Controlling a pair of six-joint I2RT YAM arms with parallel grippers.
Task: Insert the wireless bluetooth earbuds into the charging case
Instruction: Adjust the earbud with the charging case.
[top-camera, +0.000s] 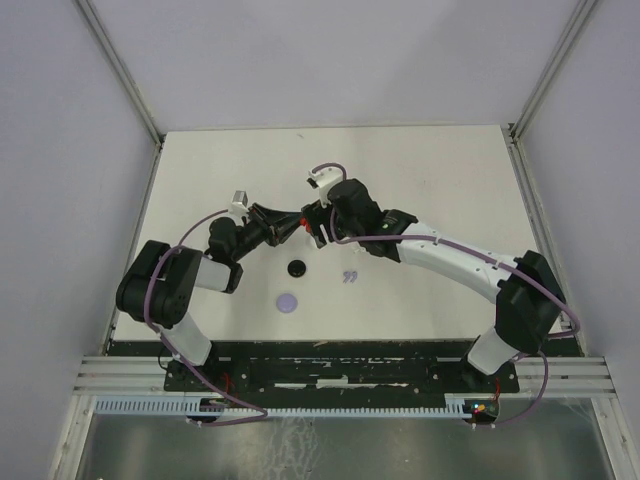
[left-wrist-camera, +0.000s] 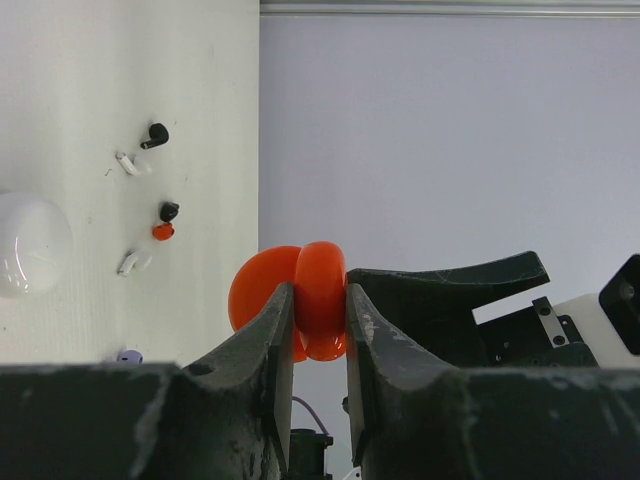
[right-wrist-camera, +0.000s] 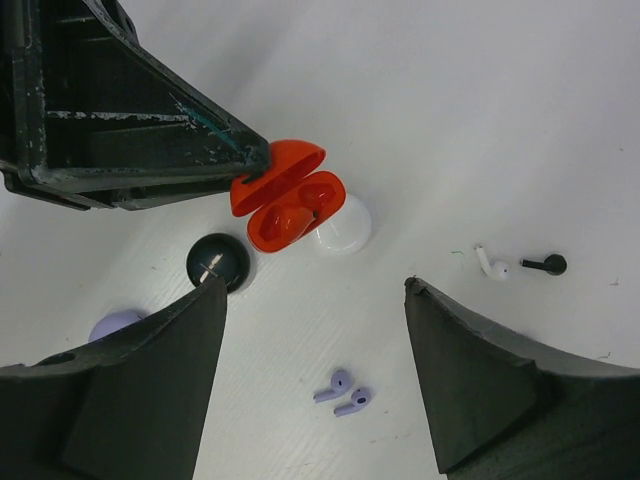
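Note:
My left gripper (left-wrist-camera: 320, 305) is shut on an open red charging case (left-wrist-camera: 318, 285), held off the table; it also shows in the right wrist view (right-wrist-camera: 290, 205), with red shapes inside its base. My right gripper (right-wrist-camera: 312, 290) is open and empty, hovering above the table next to the case (top-camera: 303, 221). Two lavender earbuds (right-wrist-camera: 342, 392) lie below it. On the table lie a black earbud (left-wrist-camera: 155, 135), a white earbud (left-wrist-camera: 127, 163), another black one (left-wrist-camera: 169, 210), a red earbud (left-wrist-camera: 162, 231) and another white one (left-wrist-camera: 133, 262).
A white round case (right-wrist-camera: 340, 228) sits just beyond the red one. A black disc (top-camera: 297, 268) and a lavender disc (top-camera: 288, 301) lie near the front. The two grippers (top-camera: 300, 226) nearly meet at the table's middle. Grey walls enclose the table.

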